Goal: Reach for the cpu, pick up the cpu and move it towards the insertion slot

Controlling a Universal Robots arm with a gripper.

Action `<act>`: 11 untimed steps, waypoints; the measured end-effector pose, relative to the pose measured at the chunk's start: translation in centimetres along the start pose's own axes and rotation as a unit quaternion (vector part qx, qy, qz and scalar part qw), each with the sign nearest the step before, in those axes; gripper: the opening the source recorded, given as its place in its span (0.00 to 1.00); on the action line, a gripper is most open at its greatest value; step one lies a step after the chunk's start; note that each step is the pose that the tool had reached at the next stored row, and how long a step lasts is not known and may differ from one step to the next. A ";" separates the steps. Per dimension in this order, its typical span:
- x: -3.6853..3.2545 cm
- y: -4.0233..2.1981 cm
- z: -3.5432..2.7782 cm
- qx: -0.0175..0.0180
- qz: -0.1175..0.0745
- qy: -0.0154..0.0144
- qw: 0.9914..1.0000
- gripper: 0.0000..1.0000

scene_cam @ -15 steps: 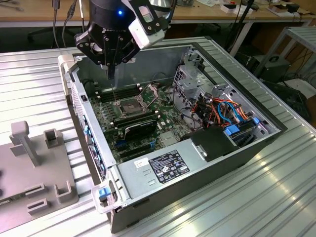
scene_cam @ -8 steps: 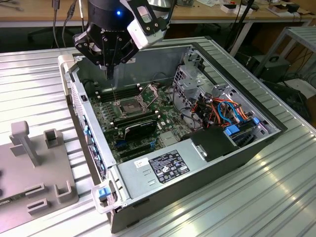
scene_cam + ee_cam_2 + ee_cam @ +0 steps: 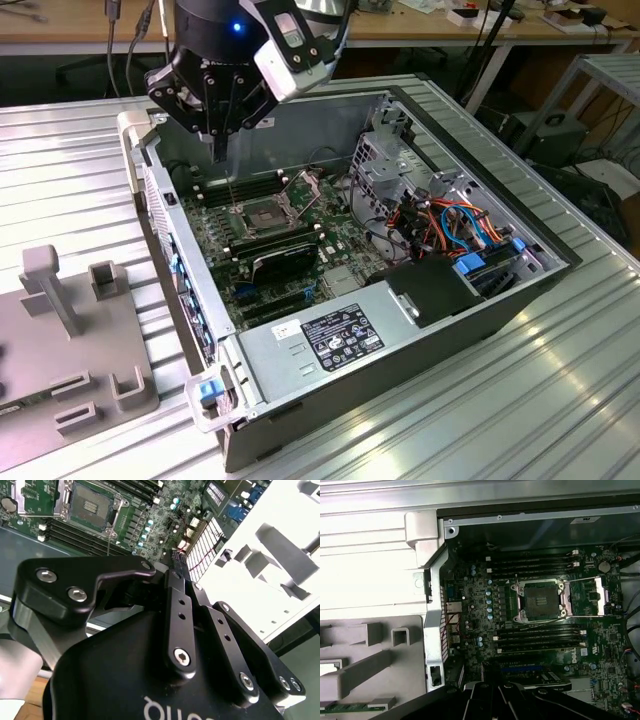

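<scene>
The gripper hangs above the open case, over the motherboard near the case's far corner on the exterior view's left. It is raised well clear of the board. The gripper is closed, and it does not hold the cpu.

The insertion slot sits near the middle of the motherboard, below the gripper and offset toward the exterior view's right. Its dark centre is uncovered in both wrist views. Its load plate is swung open beside it. A thin wire lever stands upright from the slot's corner, with its top just under the gripper.

Memory slots run along two opposite sides of the insertion slot. A black expansion card lies just beyond one bank of them, nearer the power supply.

The case rests on a ribbed metal table. A grey fixture with upright blocks lies on the table just beside the case, on the exterior view's left.
</scene>
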State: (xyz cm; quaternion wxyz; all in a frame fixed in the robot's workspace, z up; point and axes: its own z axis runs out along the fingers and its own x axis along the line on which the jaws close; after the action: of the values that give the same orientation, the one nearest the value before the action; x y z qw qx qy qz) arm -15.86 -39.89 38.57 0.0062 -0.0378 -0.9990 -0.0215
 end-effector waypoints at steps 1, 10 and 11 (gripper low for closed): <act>0.04 0.00 0.03 0.000 0.000 0.000 1.000 0.11; 0.15 -0.01 0.14 0.000 0.000 0.004 1.000 0.11; 0.17 -0.02 0.15 0.000 0.000 0.004 1.000 0.11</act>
State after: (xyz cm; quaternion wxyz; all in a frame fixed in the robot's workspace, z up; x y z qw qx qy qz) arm -16.03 -39.89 38.41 0.0106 -0.0379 -0.9990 -0.0214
